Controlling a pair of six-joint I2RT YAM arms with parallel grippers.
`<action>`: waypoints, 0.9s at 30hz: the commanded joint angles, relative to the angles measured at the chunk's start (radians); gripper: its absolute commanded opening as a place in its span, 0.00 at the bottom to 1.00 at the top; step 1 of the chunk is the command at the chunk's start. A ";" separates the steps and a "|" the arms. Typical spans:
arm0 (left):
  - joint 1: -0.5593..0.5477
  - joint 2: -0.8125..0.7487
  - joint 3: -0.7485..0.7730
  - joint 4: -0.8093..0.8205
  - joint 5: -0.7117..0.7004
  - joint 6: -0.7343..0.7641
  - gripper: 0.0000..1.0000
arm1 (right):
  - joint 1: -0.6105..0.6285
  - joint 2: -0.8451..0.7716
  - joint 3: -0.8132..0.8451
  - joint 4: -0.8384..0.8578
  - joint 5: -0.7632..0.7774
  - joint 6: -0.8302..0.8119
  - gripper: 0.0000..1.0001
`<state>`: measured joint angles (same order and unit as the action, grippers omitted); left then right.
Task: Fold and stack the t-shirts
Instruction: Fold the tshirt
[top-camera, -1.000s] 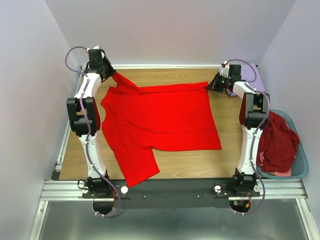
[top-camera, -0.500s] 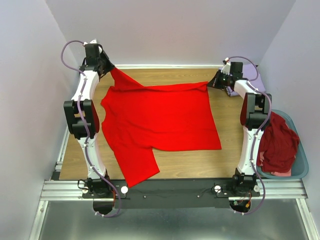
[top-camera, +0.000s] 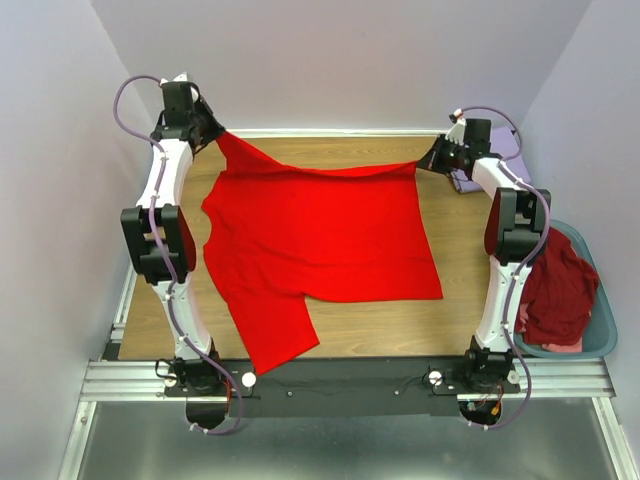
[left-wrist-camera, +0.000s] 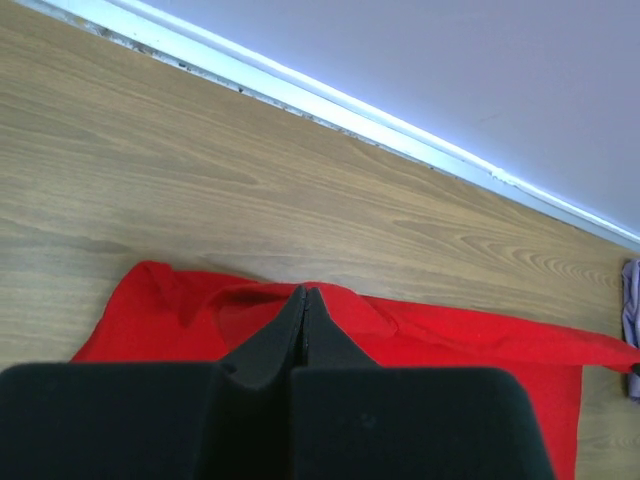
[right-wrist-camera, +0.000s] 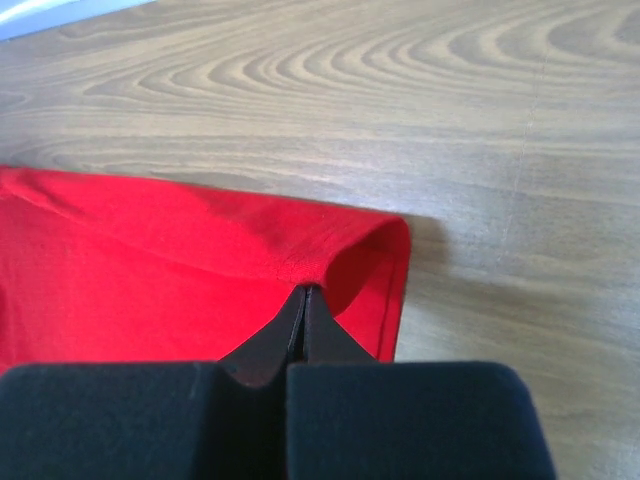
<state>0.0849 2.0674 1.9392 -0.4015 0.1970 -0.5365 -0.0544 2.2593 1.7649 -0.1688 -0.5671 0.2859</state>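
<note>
The bright red t-shirt (top-camera: 320, 235) lies spread on the table (top-camera: 380, 325), its far edge raised between the two tools. The left tool (top-camera: 214, 136) is clamped on the far-left corner of the cloth and the right tool (top-camera: 432, 160) on the far-right corner, jaws pressed together on the fabric. The maroon t-shirts (top-camera: 555, 285) are heaped in the teal basket (top-camera: 603, 325) at the right; the lavender t-shirt (top-camera: 503, 148) lies near the right tool at the far-right corner.
</note>
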 joint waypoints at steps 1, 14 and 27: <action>0.013 -0.093 0.006 -0.022 0.028 0.021 0.00 | -0.004 -0.024 -0.039 0.006 -0.007 -0.022 0.00; 0.030 -0.193 -0.101 -0.030 0.055 0.009 0.00 | -0.004 -0.073 -0.088 -0.008 0.027 -0.054 0.00; 0.055 -0.303 -0.305 0.029 0.078 -0.026 0.00 | -0.004 -0.096 -0.177 -0.008 0.052 -0.106 0.00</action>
<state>0.1318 1.8175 1.6531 -0.4015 0.2375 -0.5503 -0.0544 2.2154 1.6058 -0.1745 -0.5369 0.2081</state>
